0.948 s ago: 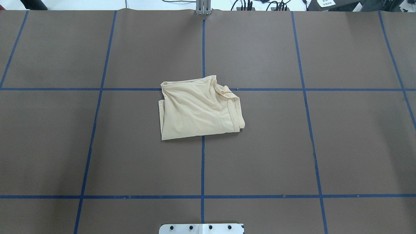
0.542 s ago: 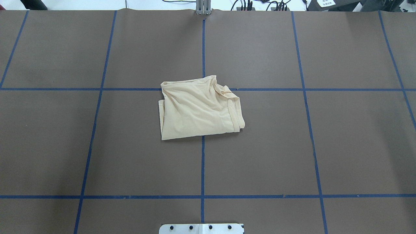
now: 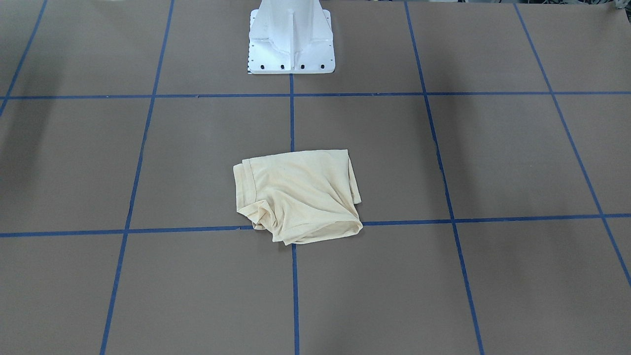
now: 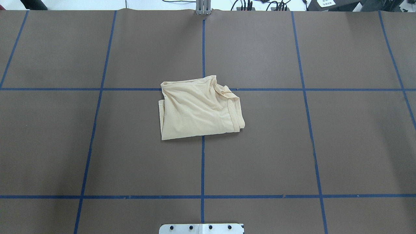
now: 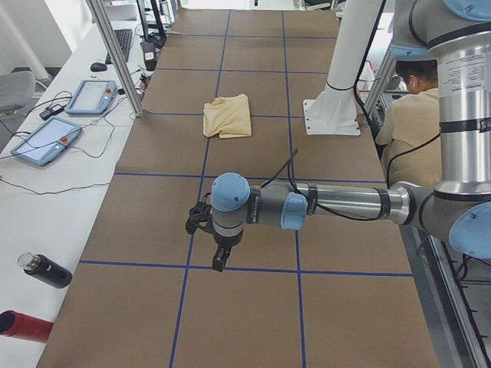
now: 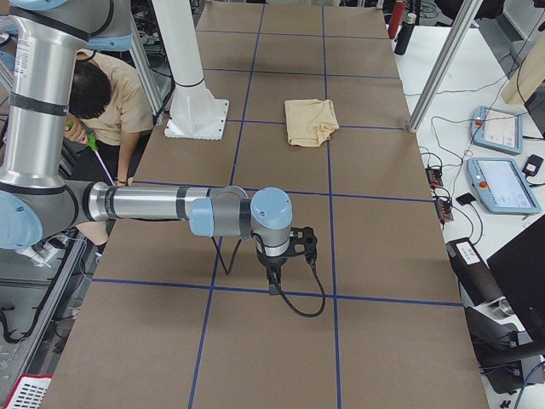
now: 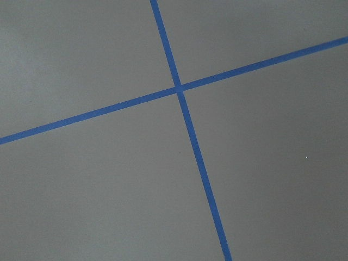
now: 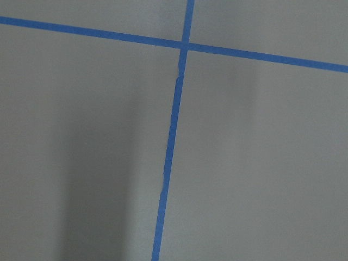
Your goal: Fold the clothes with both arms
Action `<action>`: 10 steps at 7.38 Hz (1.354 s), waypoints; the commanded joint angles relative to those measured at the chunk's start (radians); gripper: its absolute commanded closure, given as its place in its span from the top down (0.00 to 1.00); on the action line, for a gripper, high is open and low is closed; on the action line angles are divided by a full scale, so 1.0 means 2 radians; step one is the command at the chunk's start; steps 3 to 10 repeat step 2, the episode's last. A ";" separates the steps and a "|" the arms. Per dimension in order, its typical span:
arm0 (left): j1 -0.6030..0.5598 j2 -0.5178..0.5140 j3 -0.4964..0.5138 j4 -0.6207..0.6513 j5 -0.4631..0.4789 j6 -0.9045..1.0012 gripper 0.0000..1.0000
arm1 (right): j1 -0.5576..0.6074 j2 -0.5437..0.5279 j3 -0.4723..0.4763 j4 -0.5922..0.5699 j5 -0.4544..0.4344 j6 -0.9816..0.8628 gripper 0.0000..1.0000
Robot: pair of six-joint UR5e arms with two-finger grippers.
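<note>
The pale cream-yellow shirt (image 4: 198,109) lies folded into a small, slightly rumpled rectangle at the middle of the brown table; it also shows in the front-facing view (image 3: 296,195) and both side views (image 5: 227,116) (image 6: 310,121). Its print and label are hidden. No gripper touches it. My left gripper (image 5: 219,261) hangs over the mat far from the shirt, near the table's left end. My right gripper (image 6: 272,277) hangs over the mat near the right end. Both show only in the side views, so I cannot tell whether they are open or shut. The wrist views show only mat and blue tape.
The white pedestal base (image 3: 291,39) stands on the robot's side of the shirt. Blue tape lines (image 4: 202,162) grid the mat. Control tablets (image 5: 46,142) (image 6: 502,183) and bottles (image 5: 46,270) lie on the white side benches. A seated person (image 6: 111,102) is behind the robot.
</note>
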 commanded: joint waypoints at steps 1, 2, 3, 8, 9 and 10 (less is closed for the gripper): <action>0.001 -0.002 -0.001 0.000 0.000 -0.001 1.00 | 0.000 0.000 0.000 0.000 0.000 0.001 1.00; 0.001 -0.002 -0.001 0.000 0.000 -0.001 1.00 | 0.000 0.000 0.000 0.000 0.000 0.001 1.00; 0.001 -0.002 -0.001 0.000 0.000 -0.001 1.00 | 0.000 0.000 0.000 0.000 0.000 0.001 1.00; 0.001 -0.002 -0.001 0.000 0.000 -0.001 1.00 | 0.000 0.000 0.000 0.000 0.000 0.001 1.00; 0.001 -0.002 -0.001 0.000 0.000 -0.001 1.00 | 0.000 0.000 0.000 0.000 0.000 0.001 1.00; 0.001 -0.002 -0.001 0.000 0.000 -0.001 1.00 | 0.000 0.000 0.000 0.000 0.000 0.001 1.00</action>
